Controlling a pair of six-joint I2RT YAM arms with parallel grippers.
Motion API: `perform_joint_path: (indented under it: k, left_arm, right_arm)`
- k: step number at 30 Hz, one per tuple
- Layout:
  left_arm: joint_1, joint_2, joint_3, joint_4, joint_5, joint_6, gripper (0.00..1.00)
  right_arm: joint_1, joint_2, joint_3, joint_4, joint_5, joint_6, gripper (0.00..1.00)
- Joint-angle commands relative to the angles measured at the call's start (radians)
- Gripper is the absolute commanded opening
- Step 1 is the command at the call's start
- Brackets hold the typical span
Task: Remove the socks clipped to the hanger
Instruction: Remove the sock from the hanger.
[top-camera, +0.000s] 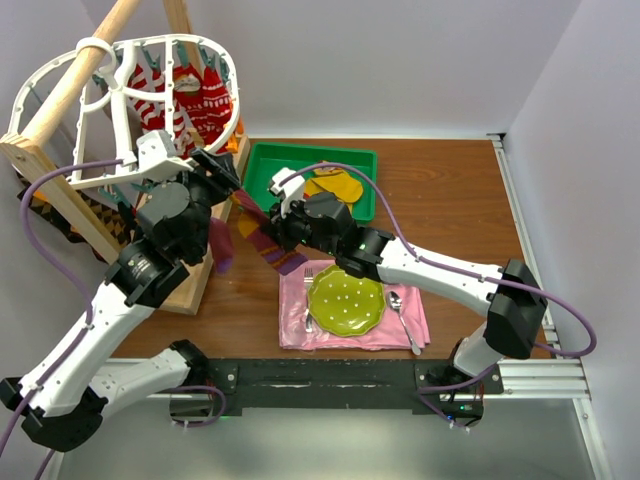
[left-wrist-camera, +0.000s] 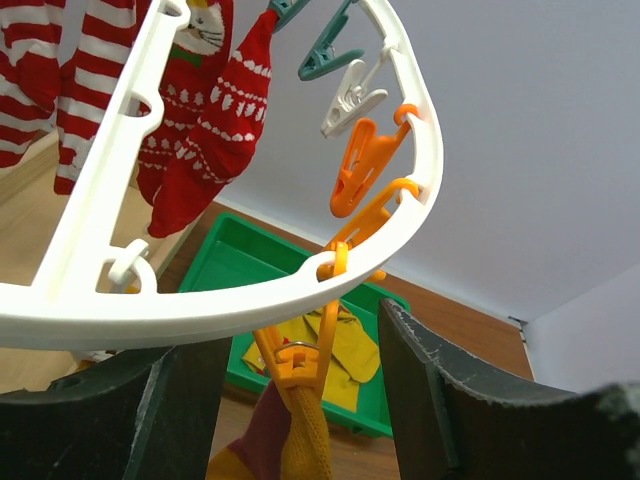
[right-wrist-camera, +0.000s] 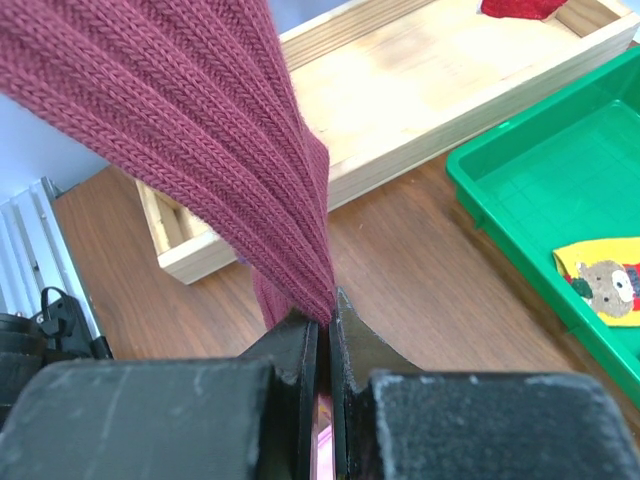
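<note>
The white oval hanger (top-camera: 60, 75) hangs from a wooden pole at the back left, with red-and-white socks (top-camera: 195, 100) clipped to it. My left gripper (top-camera: 222, 172) is open at the hanger's near rim (left-wrist-camera: 200, 310); its jaws stand on either side of an orange clip (left-wrist-camera: 295, 365) without touching it. That clip grips a maroon and mustard sock (left-wrist-camera: 290, 440). My right gripper (top-camera: 277, 228) is shut on the lower part of this maroon sock (right-wrist-camera: 230, 130), which runs taut up towards the clip. The sock's lower end (top-camera: 285, 262) lies over the pink napkin.
A green tray (top-camera: 365, 160) behind the right gripper holds yellow socks (top-camera: 335, 185). A pink napkin (top-camera: 300, 330) carries a green plate (top-camera: 345, 300), a fork and a spoon. The wooden rack's base (top-camera: 200, 285) stands on the left. Empty orange, white and teal clips (left-wrist-camera: 355, 130) hang on the rim.
</note>
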Motion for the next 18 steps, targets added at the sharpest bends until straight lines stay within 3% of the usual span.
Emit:
perform_joint_path:
  k: [1,11,18]
  left_arm:
    - [0.015,-0.010,-0.003,0.042,-0.017,-0.005,0.63]
    - [0.037,0.016,-0.006,0.078,0.004,0.012,0.51]
    - [0.045,0.019,-0.006,0.092,0.016,0.028,0.22]
  right_arm:
    - [0.006,0.003,0.046,0.001,-0.009,0.013,0.00]
    - [0.006,0.008,0.064,-0.022,-0.003,0.002,0.00]
    - [0.006,0.014,0.068,-0.026,-0.001,0.001,0.00]
